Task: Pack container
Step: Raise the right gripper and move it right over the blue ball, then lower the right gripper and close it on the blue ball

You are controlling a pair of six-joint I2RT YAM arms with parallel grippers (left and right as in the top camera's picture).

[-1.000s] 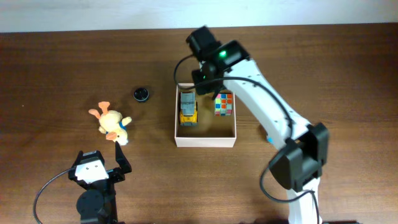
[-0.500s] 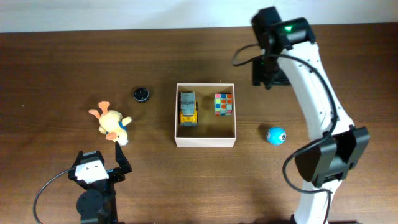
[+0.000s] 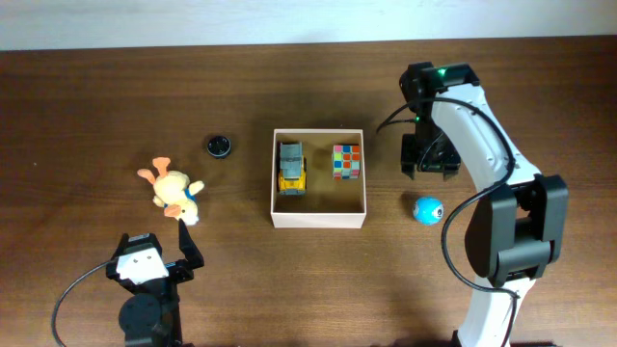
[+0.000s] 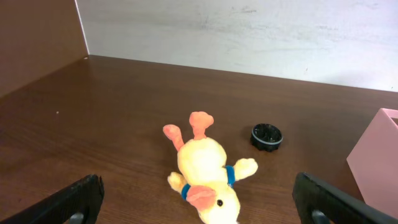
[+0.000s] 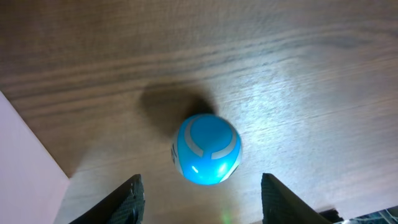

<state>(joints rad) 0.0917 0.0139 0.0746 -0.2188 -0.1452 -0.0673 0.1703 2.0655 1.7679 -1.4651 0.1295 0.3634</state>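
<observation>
The container (image 3: 319, 220), a white-walled square box with a tan inside, holds a yellow toy truck (image 3: 291, 167) and a colour cube (image 3: 346, 161). A blue ball (image 3: 427, 209) lies on the table to its right. My right gripper (image 3: 429, 162) hangs open just behind the ball. In the right wrist view the ball (image 5: 206, 149) sits ahead of the gripper (image 5: 208, 202), with nothing between the fingers. A yellow plush duck (image 3: 172, 191) lies to the left of the box. My left gripper (image 4: 200, 205) stands wide open near the duck (image 4: 205, 174), apart from it.
A small black cap (image 3: 219, 146) lies left of the box, behind the duck; the left wrist view also shows this cap (image 4: 267, 136). The container's wall (image 5: 25, 162) stands at the left edge of the right wrist view. A light wall runs along the table's far edge.
My right arm has swung from over the container's back edge out to the right, then toward the front, close to the blue ball. The left arm has not moved.
</observation>
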